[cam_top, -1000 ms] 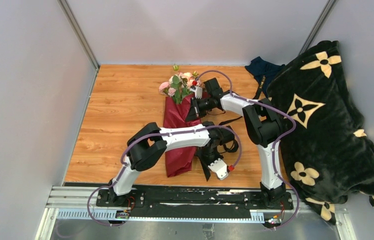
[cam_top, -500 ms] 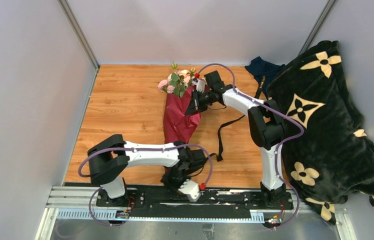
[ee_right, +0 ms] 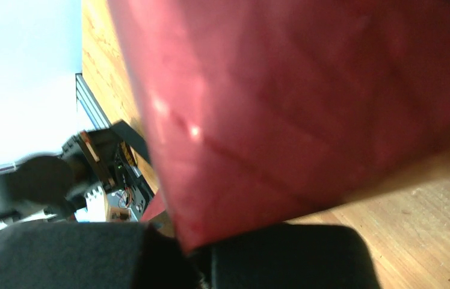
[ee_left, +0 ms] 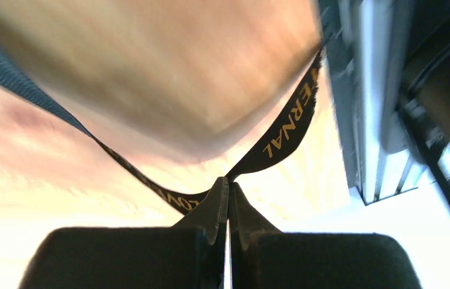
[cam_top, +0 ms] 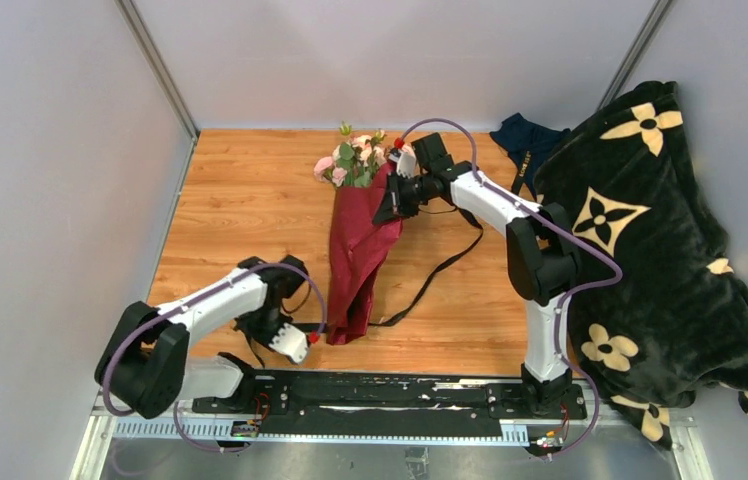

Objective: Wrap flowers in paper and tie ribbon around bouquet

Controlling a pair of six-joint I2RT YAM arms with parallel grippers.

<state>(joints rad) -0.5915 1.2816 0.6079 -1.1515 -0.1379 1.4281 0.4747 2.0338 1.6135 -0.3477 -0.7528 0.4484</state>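
The bouquet lies on the wooden table with the pink and cream flowers [cam_top: 352, 160] at its far end, sticking out of the dark red paper [cam_top: 355, 255] cone. My right gripper [cam_top: 388, 208] is shut on the paper's upper right edge; the paper [ee_right: 307, 90] fills the right wrist view above the gripper [ee_right: 191, 250]. The black ribbon [cam_top: 435, 270] runs from beside the right arm down to the cone's lower end and on to the left. My left gripper [cam_top: 272, 335], left of the cone's tip, is shut on it. The left wrist view shows the gripper [ee_left: 228, 183] pinching the lettered ribbon [ee_left: 283, 132].
A black blanket with cream flower motifs [cam_top: 650, 250] is heaped along the right side, with a navy cloth [cam_top: 525, 140] behind it. Grey walls close in the table at the left and back. The metal base rail [cam_top: 350, 395] runs along the near edge.
My left arm has swung from the right of the cone to its left near the rail, dragging the ribbon under the cone's lower end. The right gripper has lifted the bouquet's top several centimetres.
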